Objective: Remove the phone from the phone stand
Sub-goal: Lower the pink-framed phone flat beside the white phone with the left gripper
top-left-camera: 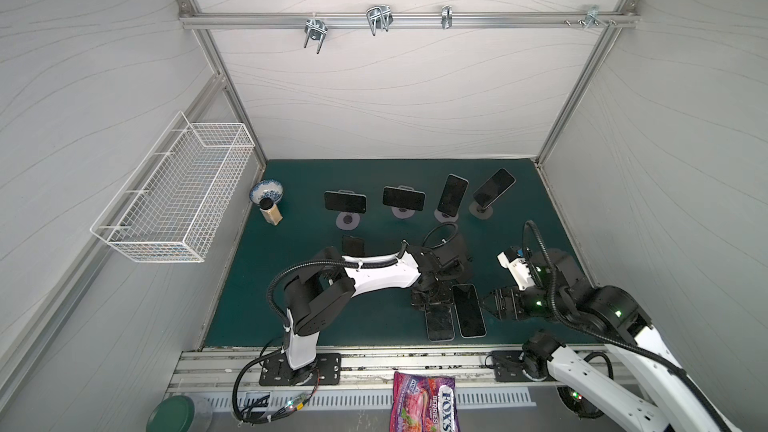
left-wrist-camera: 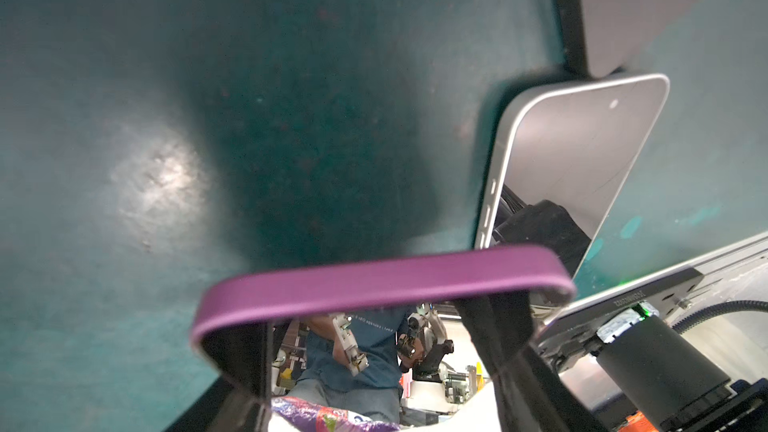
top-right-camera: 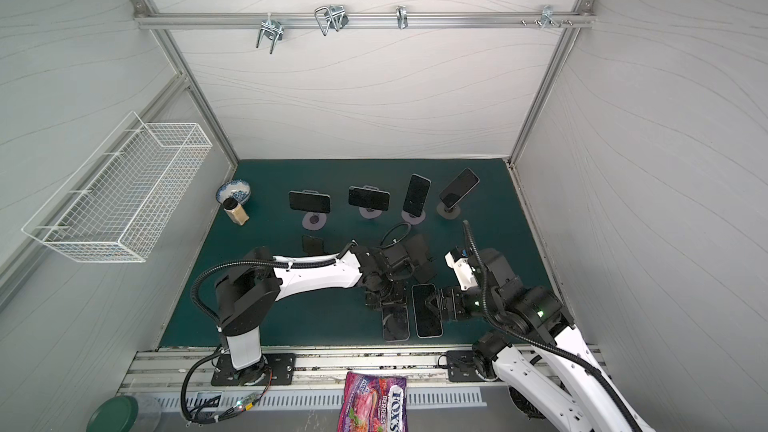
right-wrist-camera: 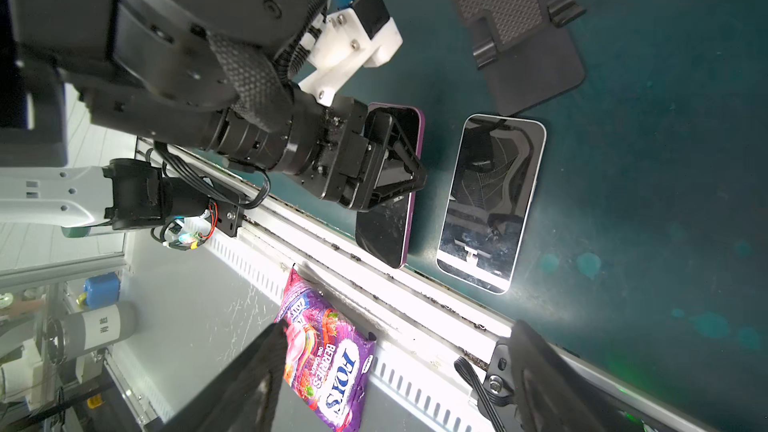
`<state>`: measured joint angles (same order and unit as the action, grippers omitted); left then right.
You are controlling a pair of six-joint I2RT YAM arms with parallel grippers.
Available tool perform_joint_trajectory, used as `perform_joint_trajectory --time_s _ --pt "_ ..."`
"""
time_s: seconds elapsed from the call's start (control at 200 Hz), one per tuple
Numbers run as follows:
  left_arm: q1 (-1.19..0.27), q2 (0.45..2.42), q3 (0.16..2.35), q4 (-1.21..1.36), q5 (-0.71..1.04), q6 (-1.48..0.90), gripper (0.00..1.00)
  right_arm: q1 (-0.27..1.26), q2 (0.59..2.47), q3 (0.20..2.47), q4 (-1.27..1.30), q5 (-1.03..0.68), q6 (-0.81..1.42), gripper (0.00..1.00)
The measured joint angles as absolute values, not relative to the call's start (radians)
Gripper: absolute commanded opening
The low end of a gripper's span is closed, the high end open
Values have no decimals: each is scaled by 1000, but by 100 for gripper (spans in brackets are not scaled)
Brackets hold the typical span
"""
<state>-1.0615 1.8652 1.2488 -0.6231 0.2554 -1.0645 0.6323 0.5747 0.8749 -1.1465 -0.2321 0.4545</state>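
Observation:
Several dark phones (top-left-camera: 345, 202) stand on round-based phone stands (top-left-camera: 347, 221) along the back of the green mat in both top views. Near the front edge a purple phone (right-wrist-camera: 390, 234) lies screen up, and my left gripper (right-wrist-camera: 399, 160) is shut across its upper end. In the left wrist view its purple edge (left-wrist-camera: 374, 280) spans the fingers of the left gripper (left-wrist-camera: 376, 326). A silver phone (top-left-camera: 469, 311) lies flat beside it. My right gripper (top-left-camera: 484, 303) is open at that phone's right side, holding nothing. In the right wrist view this gripper (right-wrist-camera: 395, 380) frames the purple candy bag and the rail.
An empty black folding stand (right-wrist-camera: 519, 22) sits just behind the silver phone. A blue-white bowl (top-left-camera: 267, 191) and a spice jar (top-left-camera: 271, 211) are at the back left. A wire basket (top-left-camera: 178, 197) hangs on the left wall. A purple candy bag (top-left-camera: 424, 403) lies past the front rail.

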Motion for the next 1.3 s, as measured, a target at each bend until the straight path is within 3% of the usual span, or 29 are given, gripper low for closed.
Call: perform_joint_trajectory --time_s 1.3 --pt "-1070 1965 1340 -672 229 -1081 51 558 535 844 -1153 -250 454 85"
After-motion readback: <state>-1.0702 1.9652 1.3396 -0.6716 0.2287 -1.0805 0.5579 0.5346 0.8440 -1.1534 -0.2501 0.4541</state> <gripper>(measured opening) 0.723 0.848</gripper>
